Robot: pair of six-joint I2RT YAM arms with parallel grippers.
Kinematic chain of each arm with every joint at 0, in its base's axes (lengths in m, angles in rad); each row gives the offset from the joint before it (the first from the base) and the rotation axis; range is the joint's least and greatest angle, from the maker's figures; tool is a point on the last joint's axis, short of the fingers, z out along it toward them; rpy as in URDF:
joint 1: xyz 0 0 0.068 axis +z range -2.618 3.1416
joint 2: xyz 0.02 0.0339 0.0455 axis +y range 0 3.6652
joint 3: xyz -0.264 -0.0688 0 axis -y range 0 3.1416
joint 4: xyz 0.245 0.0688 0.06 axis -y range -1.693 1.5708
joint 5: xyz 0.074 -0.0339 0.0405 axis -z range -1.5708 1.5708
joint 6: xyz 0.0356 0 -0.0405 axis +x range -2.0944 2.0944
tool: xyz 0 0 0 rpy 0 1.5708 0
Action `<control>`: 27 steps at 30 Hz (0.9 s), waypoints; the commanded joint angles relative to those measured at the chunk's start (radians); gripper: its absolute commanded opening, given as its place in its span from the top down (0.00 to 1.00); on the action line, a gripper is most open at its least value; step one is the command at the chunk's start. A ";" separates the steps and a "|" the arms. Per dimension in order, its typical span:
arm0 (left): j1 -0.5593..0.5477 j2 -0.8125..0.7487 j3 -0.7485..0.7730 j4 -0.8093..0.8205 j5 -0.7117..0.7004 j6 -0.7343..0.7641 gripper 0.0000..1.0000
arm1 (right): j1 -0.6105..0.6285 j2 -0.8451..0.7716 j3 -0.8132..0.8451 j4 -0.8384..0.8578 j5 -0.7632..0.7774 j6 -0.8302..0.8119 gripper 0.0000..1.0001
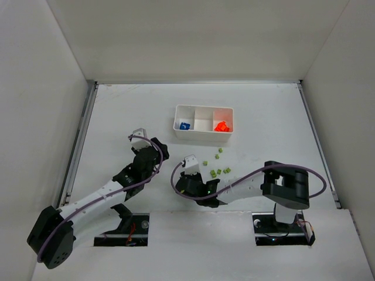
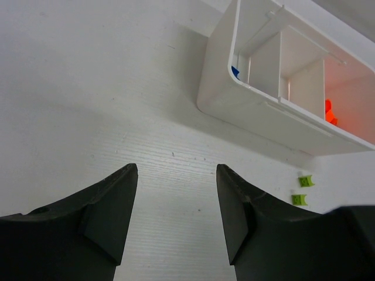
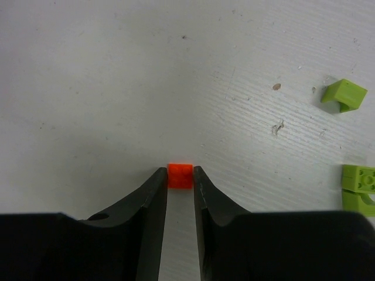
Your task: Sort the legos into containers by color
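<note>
Top view, lower left first: my left arm stretches up and to the right across the counter. On the left wrist view the left jaws are spread wide with nothing between them, only bare white surface. In the upper right of that frame is the white tray, near the jaws but clear of them. A sliver of the blue legos shows in its left compartment and the orange-red legos in its right one.

Across to the middle of the top view, the right arm sweeps in from its base at lower right, its head just below centre. On the right wrist view the right jaws are drawn close together, pinching a single orange-red brick at the very tips. I can't tell whether it's touching the counter or just off it.

The tray sits above that, upper centre of the top view. The yellow-green legos lie scattered loose on the counter between the tray and the right arm, just right of centre. A few of them show at the right edge of the right wrist frame, well apart from the pinched brick
</note>
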 commanded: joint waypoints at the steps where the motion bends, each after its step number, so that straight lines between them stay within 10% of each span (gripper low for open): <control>1: 0.010 -0.040 -0.008 0.003 -0.007 0.007 0.47 | 0.016 0.051 0.008 -0.097 0.048 -0.005 0.72; 15: -0.014 -0.013 0.000 0.004 -0.006 -0.006 0.47 | -0.042 -0.253 -0.067 -0.037 0.037 -0.054 0.80; 27: -0.304 0.337 0.145 0.134 -0.010 -0.009 0.48 | -0.556 -0.418 -0.022 0.185 -0.177 -0.255 0.80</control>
